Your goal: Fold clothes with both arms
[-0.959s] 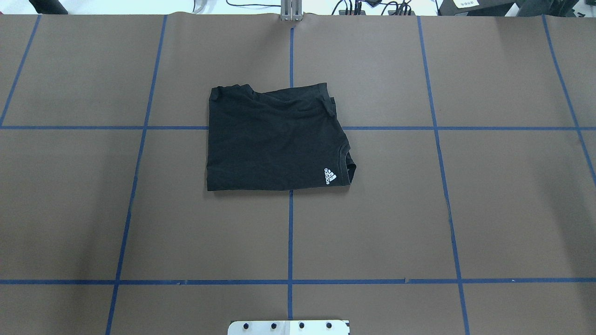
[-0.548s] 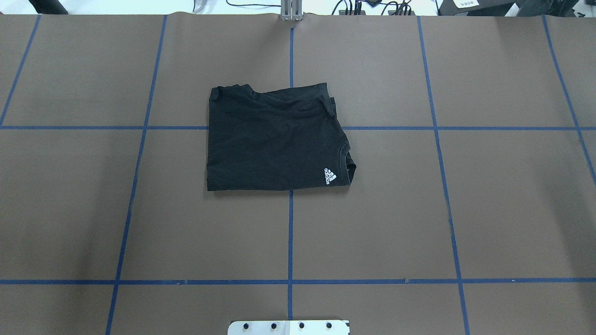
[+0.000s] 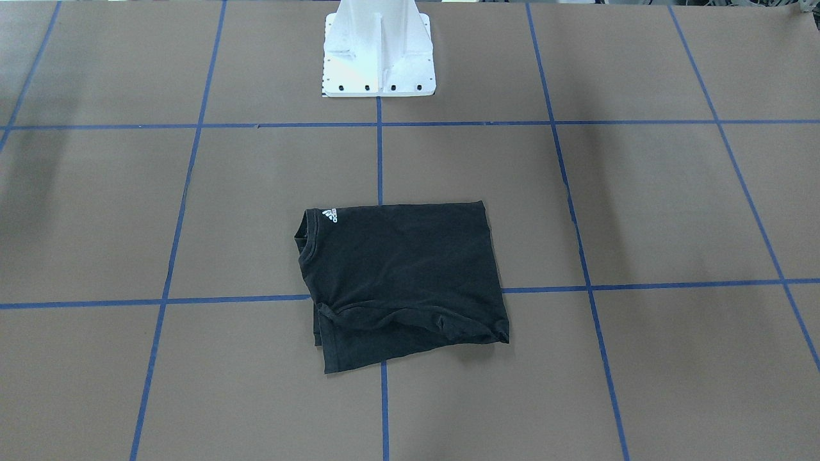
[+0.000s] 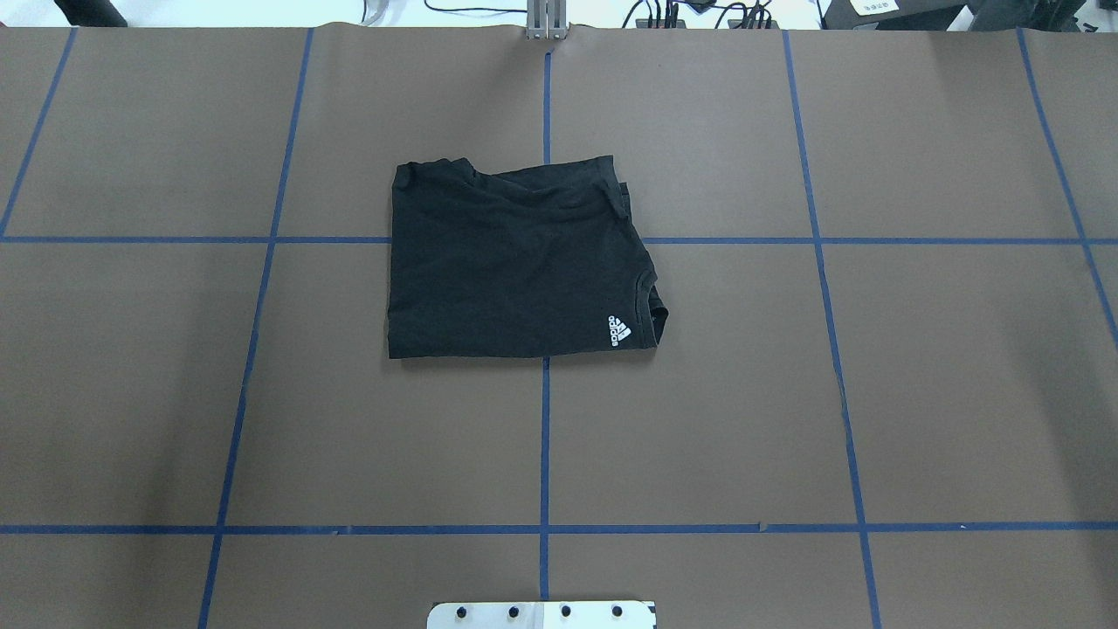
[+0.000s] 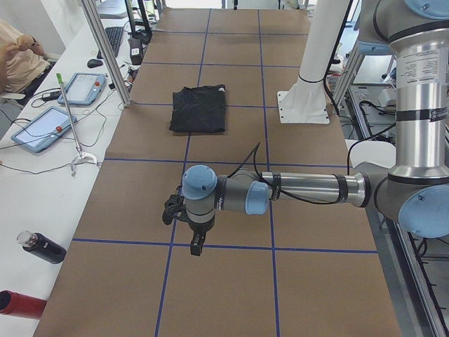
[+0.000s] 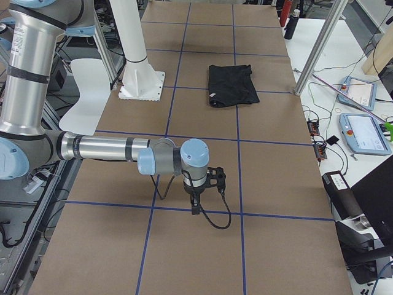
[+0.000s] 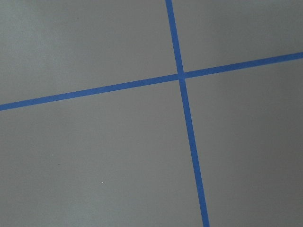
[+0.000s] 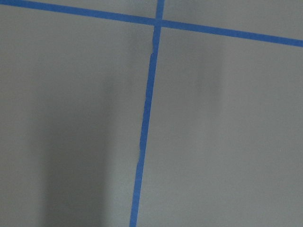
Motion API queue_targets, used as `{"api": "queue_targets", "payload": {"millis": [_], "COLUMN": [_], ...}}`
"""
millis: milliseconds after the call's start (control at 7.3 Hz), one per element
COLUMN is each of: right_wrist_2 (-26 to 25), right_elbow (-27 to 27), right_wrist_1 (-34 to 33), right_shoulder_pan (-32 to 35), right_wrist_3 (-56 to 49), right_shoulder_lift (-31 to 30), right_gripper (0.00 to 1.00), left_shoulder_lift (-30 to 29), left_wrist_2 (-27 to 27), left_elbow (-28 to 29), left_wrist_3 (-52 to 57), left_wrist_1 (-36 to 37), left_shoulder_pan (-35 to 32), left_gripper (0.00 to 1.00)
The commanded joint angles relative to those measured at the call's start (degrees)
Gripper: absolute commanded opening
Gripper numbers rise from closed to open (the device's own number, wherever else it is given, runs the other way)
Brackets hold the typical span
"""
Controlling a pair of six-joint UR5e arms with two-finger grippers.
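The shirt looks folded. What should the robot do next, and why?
Probably bring one gripper over the T-shirt to tidy its rumpled far edge: layers there don't line up, and the left gripper and right gripper both hang far away.

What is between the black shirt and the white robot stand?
Only bare brown table cover crossed by blue tape lines lies between the shirt and the stand. The front-facing view shows it.
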Motion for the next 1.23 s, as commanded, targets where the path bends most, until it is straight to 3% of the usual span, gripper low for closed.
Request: {"api": "queue_targets", "payload": {"millis": [0,1096], "right_wrist_2": [0.0,-0.2], "right_elbow": [0.0,-0.2], "right_wrist_1": [0.1,0.0], "right_shoulder_pan": [0.0,0.0], "right_wrist_3": [-0.2,-0.7], "right_shoulder_lift": [0.0,-0.4], "right_gripper": [1.0,1.0], "left_shoulder_lift": [0.0,-0.2], "left_wrist_2": [0.0,0.0], "left_elbow": [0.0,-0.1], "left_wrist_3": [-0.1,-0.1], "left_wrist_1": [0.0,-1.6], "left_shoulder_pan": [0.0,0.0], "left_gripper": [1.0,1.0]}}
